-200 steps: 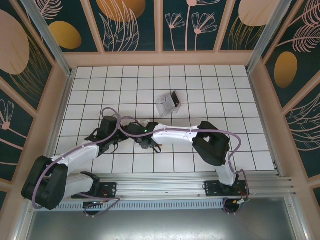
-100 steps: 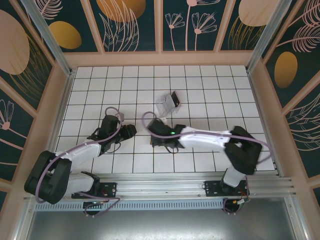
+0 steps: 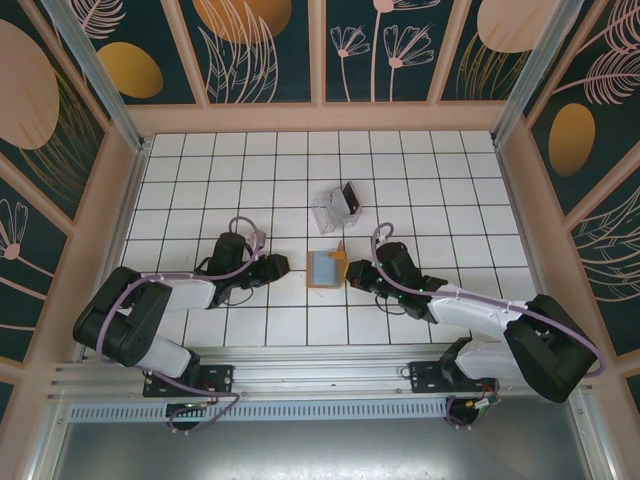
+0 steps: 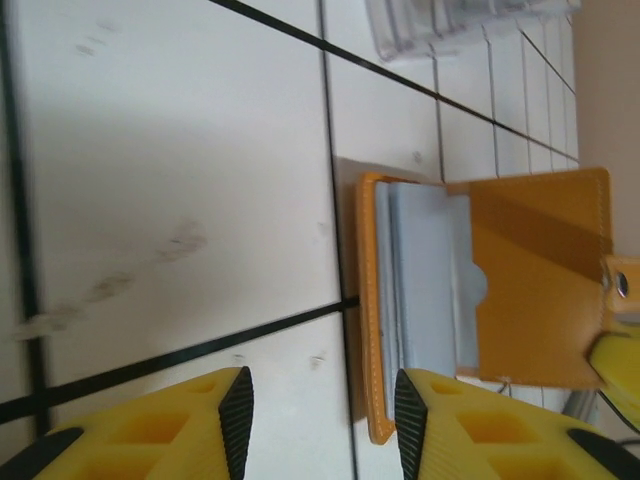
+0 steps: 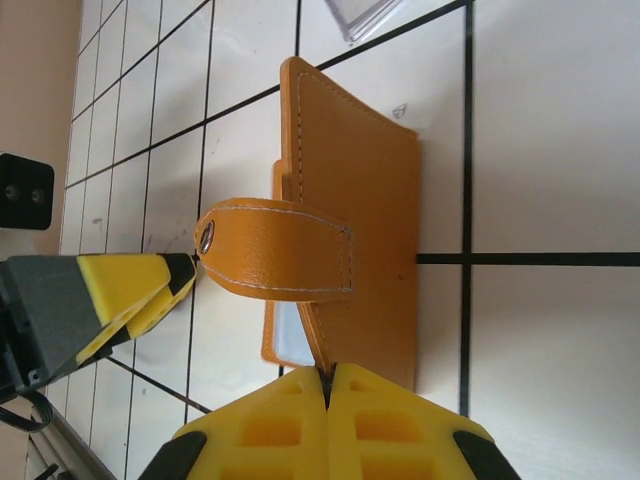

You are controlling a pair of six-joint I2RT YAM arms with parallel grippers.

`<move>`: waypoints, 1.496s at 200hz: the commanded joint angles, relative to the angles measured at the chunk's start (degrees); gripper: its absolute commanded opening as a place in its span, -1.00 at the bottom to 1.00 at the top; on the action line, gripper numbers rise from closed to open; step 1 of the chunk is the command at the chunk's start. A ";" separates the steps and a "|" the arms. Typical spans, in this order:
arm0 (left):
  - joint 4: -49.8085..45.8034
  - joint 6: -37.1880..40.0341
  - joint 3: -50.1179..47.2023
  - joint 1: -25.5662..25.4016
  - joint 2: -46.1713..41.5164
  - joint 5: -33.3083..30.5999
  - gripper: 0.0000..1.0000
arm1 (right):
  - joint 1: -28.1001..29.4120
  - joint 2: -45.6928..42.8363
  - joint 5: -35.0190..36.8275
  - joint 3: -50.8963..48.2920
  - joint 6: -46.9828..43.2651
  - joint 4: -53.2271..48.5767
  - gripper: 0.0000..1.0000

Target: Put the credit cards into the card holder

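Wallet (image 3: 322, 270), open, mid-table; filling unfinished.
We found its flap pinched by the shut right gripper (image 3: 351, 276), the left gripper (image 3: 284, 266) wide and empty just left, one dark card (image 3: 350, 197) far off beside a clear case (image 3: 328, 210).

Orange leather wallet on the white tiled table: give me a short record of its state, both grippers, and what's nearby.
wallet: orange-tan leather folding wallet, lying open, grey lining showing, one flap raised
right gripper: shut on the raised flap's edge
left gripper: open, empty, pointing at the wallet
nearby: clear plastic case farther back, dark card standing at it
cards in wallet: cannot tell
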 commanded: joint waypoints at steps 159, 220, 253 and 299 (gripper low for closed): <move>9.50 -4.35 5.80 -5.75 10.32 3.96 -0.41 | -7.14 -2.01 -5.81 -6.70 2.99 3.84 -1.00; 9.65 -4.15 6.02 -5.81 9.77 3.44 -0.43 | -7.79 -1.14 -7.63 -8.16 4.42 7.44 -1.00; 11.40 -5.14 6.02 -5.86 10.59 4.20 -0.42 | -8.38 -0.30 -9.21 -8.96 5.29 9.82 -1.00; 12.92 -5.73 6.38 -5.82 11.31 5.12 -0.45 | -9.40 0.95 -10.99 -9.98 6.49 12.76 -1.00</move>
